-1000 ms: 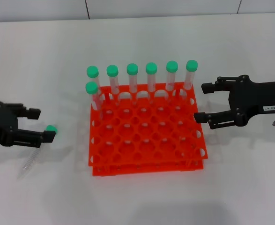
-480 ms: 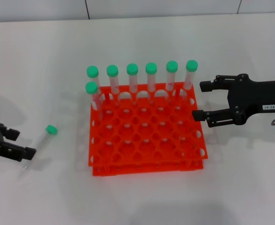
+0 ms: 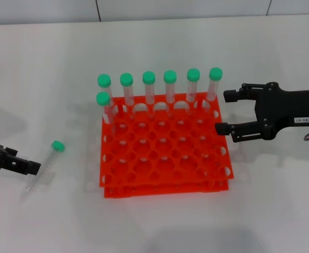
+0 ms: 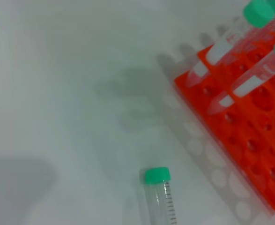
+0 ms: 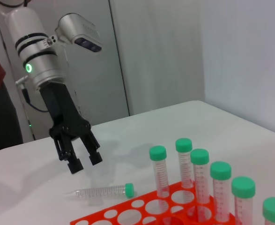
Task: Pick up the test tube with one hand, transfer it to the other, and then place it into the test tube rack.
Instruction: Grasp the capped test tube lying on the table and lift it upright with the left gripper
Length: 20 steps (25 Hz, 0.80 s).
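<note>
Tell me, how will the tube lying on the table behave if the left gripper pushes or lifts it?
The tube lies flat on the table and is round, so it would probably roll if nudged sideways. It looks clear and empty, so likely light. Its smooth wall may slip between the fingers.

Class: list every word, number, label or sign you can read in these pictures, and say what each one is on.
White label on the right end effector: text too small to read.
Graduation marks on the loose tube on the table: ticks only, no readable numbers.
Tubes in the rack: graduation marks, nothing legible.
Nothing else carries text.
</note>
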Each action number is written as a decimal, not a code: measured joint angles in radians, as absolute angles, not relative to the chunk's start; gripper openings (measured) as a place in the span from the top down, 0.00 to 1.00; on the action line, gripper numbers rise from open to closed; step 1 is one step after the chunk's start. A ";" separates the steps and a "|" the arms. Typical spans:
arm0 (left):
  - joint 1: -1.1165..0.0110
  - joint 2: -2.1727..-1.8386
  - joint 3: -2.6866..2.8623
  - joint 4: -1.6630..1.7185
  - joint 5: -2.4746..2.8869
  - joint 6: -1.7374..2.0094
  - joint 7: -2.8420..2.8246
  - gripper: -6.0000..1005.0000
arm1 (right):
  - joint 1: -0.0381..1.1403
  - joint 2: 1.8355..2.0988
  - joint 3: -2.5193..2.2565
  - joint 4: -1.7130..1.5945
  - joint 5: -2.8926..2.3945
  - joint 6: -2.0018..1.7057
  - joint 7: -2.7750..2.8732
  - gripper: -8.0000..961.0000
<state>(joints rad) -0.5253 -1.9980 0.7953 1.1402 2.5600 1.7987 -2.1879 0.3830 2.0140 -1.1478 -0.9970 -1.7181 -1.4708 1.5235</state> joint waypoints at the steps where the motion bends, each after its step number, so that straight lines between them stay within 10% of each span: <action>1: -0.525 -2.002 0.797 1.140 2.565 1.795 -2.193 0.21 | 0.383 2.014 -1.150 -0.997 -1.715 -1.471 1.523 0.14; 20: -0.530 -2.008 0.815 1.083 2.624 1.749 -2.196 0.23 | 0.382 2.014 -1.152 -0.997 -1.698 -1.472 1.523 0.15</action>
<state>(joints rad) -0.5300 -2.0081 0.8153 1.0830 2.6242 1.7490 -2.1956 0.3818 2.0140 -1.1522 -0.9967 -1.6977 -1.4720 1.5232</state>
